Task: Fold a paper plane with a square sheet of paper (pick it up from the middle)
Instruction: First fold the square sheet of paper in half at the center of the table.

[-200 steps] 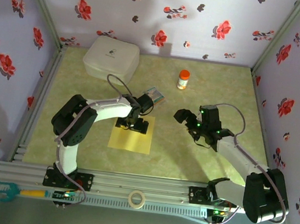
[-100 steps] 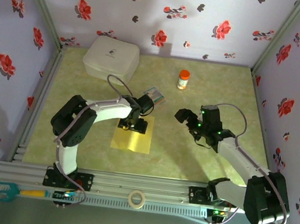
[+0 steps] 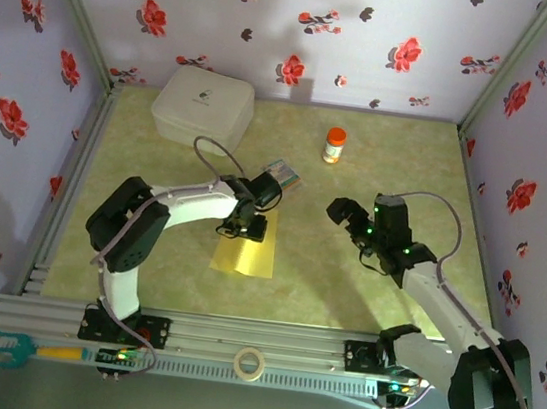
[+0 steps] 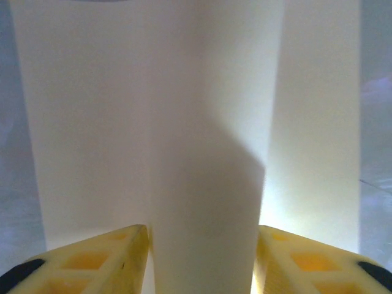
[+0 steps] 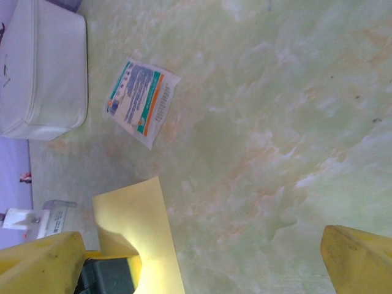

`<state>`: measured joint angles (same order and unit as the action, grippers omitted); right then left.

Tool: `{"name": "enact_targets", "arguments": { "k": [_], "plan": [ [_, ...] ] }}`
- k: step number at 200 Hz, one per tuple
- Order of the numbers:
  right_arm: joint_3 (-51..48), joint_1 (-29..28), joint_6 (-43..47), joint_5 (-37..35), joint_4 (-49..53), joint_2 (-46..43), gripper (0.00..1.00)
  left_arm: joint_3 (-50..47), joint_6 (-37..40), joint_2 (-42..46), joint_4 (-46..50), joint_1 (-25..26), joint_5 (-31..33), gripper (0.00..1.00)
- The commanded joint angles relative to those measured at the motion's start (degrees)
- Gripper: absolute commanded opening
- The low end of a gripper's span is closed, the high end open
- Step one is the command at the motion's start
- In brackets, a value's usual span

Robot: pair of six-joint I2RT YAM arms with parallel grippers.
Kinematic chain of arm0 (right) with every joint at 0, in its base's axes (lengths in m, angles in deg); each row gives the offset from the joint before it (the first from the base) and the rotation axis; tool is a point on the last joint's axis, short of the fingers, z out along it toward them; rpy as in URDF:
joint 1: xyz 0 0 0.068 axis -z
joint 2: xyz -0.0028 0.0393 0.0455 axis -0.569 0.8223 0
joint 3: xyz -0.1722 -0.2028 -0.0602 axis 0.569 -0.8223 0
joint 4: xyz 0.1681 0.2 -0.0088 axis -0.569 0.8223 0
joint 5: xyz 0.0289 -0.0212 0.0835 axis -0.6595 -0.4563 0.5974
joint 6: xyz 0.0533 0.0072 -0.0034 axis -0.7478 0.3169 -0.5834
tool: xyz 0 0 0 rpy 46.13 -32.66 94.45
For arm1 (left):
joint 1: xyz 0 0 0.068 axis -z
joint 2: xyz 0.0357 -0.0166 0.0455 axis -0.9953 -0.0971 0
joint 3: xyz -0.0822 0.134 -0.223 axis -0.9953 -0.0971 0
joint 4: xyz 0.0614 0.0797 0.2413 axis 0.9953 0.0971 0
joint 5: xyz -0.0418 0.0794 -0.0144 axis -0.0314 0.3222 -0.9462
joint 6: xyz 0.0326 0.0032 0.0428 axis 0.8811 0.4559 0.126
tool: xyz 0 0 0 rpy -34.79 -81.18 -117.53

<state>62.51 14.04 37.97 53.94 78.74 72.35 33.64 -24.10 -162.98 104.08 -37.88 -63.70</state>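
Grip point: left gripper [image 4: 202, 242] clamps the square sheet of paper [image 3: 244, 251] at its middle, near table [image 3: 390, 159] centre, buckling it into a ridge, probably for lifting. Right gripper [image 3: 341, 211] hovers right, jaws wide apart, clear.

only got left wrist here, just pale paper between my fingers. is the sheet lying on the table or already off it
Observer: In the top view, the near part of the square sheet of paper lies on the table. It looks narrowed, bowed up under the left gripper.
Operator: where's my other arm
Observer: The right gripper is open, off to the sheet's right, and clear of it.
Operator: anything nearby
Observer: A printed packet lies just beyond the sheet's far edge, not touching it.
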Motion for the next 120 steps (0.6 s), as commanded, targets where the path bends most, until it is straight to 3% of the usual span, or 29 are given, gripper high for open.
{"name": "enact_targets", "arguments": {
  "k": [1, 42, 70, 101, 120],
  "plan": [
    [-0.8, -0.2, 0.5, -5.1, 3.4, -2.1, 0.99, 1.6, -1.5, 2.6, -1.4, 0.7, -2.9, 0.45],
    [0.8, 1.3, -0.2, -8.2, 9.9, -1.5, 0.99, 2.5, -4.2, 4.6, -6.3, 0.8, -9.3, 0.42],
    [1.4, 3.7, -1.2, -4.7, 10.4, 0.5, 0.99, 1.9, -6.8, 6.1, -12.4, 0.7, -15.8, 0.42],
    [1.6, 5.4, -3.5, -0.1, 8.2, 2.3, 0.99, -2.4, -11.8, 6.7, -27.6, 0.0, -27.9, 0.43],
    [0.8, 5.5, -4.8, 2.0, 5.2, 2.1, 0.99, -5.0, -15.9, 6.0, -35.6, -0.4, -32.0, 0.43]
  ]
}}
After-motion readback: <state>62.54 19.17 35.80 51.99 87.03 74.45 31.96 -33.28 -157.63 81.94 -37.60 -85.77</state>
